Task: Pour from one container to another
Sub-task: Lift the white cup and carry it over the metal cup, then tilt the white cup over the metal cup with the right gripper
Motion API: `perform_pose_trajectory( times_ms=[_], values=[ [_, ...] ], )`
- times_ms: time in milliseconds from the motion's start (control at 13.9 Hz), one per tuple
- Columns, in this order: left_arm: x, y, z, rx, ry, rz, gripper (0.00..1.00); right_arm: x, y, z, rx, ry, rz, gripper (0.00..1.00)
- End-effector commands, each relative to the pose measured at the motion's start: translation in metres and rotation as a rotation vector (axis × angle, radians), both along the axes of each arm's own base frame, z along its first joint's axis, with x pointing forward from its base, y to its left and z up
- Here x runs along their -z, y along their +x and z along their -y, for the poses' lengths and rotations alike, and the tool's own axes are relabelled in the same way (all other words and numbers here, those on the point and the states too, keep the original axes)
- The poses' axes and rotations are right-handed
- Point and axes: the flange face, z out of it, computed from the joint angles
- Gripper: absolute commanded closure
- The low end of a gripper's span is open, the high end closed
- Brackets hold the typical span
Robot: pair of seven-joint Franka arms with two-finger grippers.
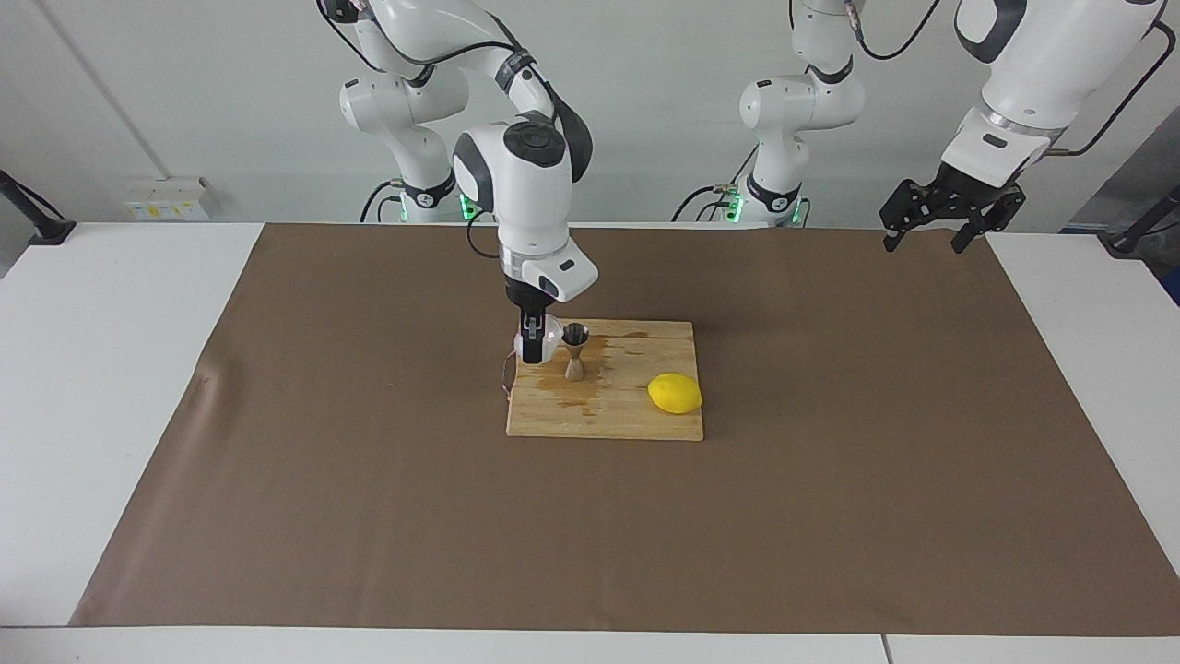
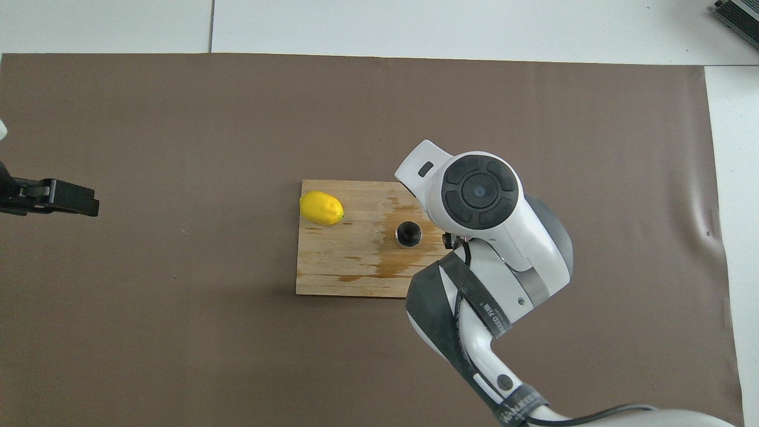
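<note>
**Item: glass cup brought beside jigger, pour not yet seen**

Listed from the robots' edge of the worktop (image 1: 138, 369) outward. The left gripper (image 1: 933, 226) is held idle above the brown mat's (image 1: 830, 507) edge at the left arm's end, fingers apart, nothing in them. The right gripper (image 1: 532, 346) is hung over the cutting board's (image 1: 636, 420) short edge toward the right arm's end, fingers clamped on the glass cup (image 1: 551, 334). The cup is held just beside the jigger's (image 1: 574, 350) upper rim; whether they touch cannot be told. The jigger stands upright on a stained patch of the board. The lemon (image 1: 675, 393) lies farther out, near the board's other short edge. Judged: carry done; tilting and pouring left.
</note>
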Motion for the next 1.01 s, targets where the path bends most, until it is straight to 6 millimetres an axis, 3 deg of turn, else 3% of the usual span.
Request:
perform_pose_trajectory(
  times_ms=[0,431,934],
  values=[
    [-0.001,-0.008,-0.001,-0.015,-0.006,-0.001,0.00,0.005,-0.003,-0.012,-0.021,-0.065,0.015,0.82],
    [-0.001,-0.008,-0.001,-0.015,-0.006,-0.001,0.00,0.006,-0.016,-0.023,-0.114,-0.226,0.055,0.82],
    [-0.001,-0.008,-0.001,-0.015,-0.006,-0.001,0.00,0.010,-0.023,-0.033,-0.165,-0.290,0.086,0.82]
  ],
)
